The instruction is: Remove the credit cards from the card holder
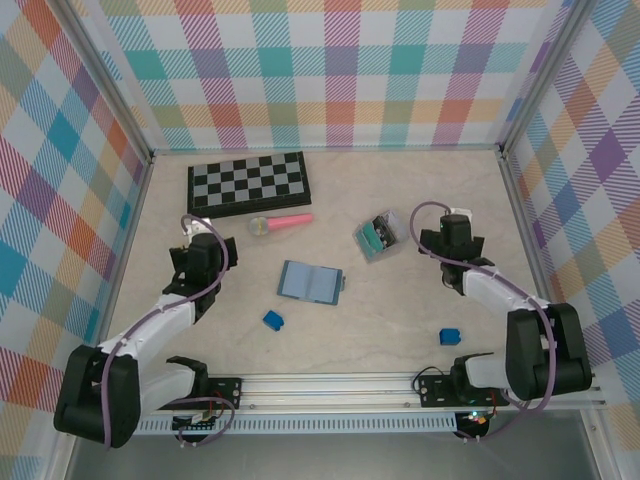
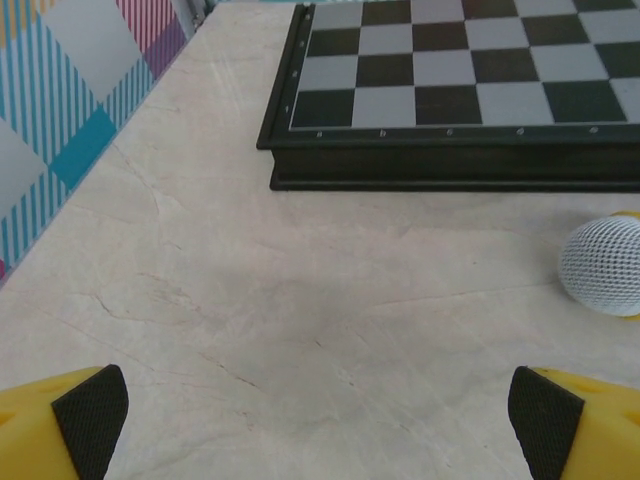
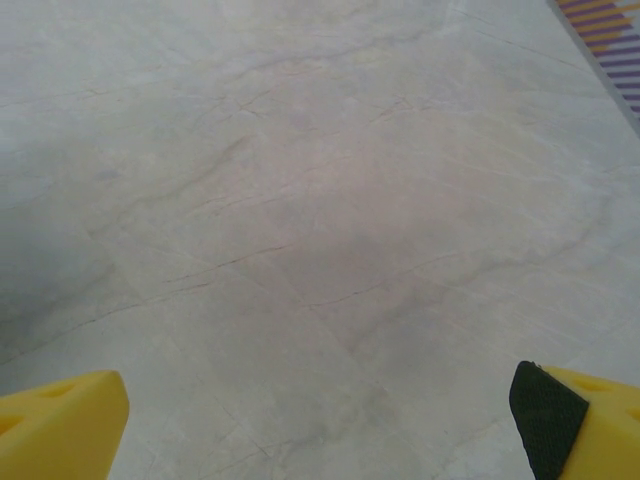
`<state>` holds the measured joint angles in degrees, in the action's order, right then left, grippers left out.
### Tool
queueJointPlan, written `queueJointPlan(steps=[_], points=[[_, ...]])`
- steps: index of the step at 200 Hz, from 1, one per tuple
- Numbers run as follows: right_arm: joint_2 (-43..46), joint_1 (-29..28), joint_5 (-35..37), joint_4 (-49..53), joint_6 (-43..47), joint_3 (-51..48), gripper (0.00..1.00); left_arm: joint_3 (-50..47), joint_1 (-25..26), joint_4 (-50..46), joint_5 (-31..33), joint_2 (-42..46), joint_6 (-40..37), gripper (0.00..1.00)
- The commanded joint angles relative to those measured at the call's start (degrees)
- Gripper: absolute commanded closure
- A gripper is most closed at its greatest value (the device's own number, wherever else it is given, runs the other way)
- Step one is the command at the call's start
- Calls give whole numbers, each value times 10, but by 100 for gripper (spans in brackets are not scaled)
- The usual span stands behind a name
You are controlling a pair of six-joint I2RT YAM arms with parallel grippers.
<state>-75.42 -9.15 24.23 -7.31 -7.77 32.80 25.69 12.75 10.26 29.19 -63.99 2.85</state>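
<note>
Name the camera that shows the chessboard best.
Top external: the whole chessboard lies in frame, all four edges visible. The left wrist view catches its near-left corner and some squares, cropped at top and right.

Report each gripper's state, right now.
Left gripper: open, holding nothing.
Right gripper: open, holding nothing.
</note>
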Motion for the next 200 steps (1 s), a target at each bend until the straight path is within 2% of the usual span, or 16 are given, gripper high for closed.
queueJointPlan(steps=[1, 23, 50, 73, 116, 137, 158, 200], points=[[-13, 0, -54, -145, 57, -27, 0, -32, -26, 117, -41, -30, -29, 0], [-39, 1, -84, -213, 77, -41, 0, -30, -43, 151, -93, -69, -53, 0], [-66, 5, -92, -240, 94, -40, 0, -32, -63, 200, -168, -101, -70, 0], [-72, 31, -122, -309, 90, -66, 0, -35, -76, 244, -223, -120, -77, 0], [-103, 61, -161, -393, 67, -100, 0, -17, -79, 276, -248, -163, -64, 0], [-117, 62, -165, -414, 68, -106, 0, -35, -79, 354, -271, -209, -70, 0], [-116, 62, -163, -423, 67, -111, 0, -47, -78, 418, -263, -254, -70, 0], [-119, 63, -155, -411, 63, -103, 0, -25, -75, 374, -213, -256, -52, 0]])
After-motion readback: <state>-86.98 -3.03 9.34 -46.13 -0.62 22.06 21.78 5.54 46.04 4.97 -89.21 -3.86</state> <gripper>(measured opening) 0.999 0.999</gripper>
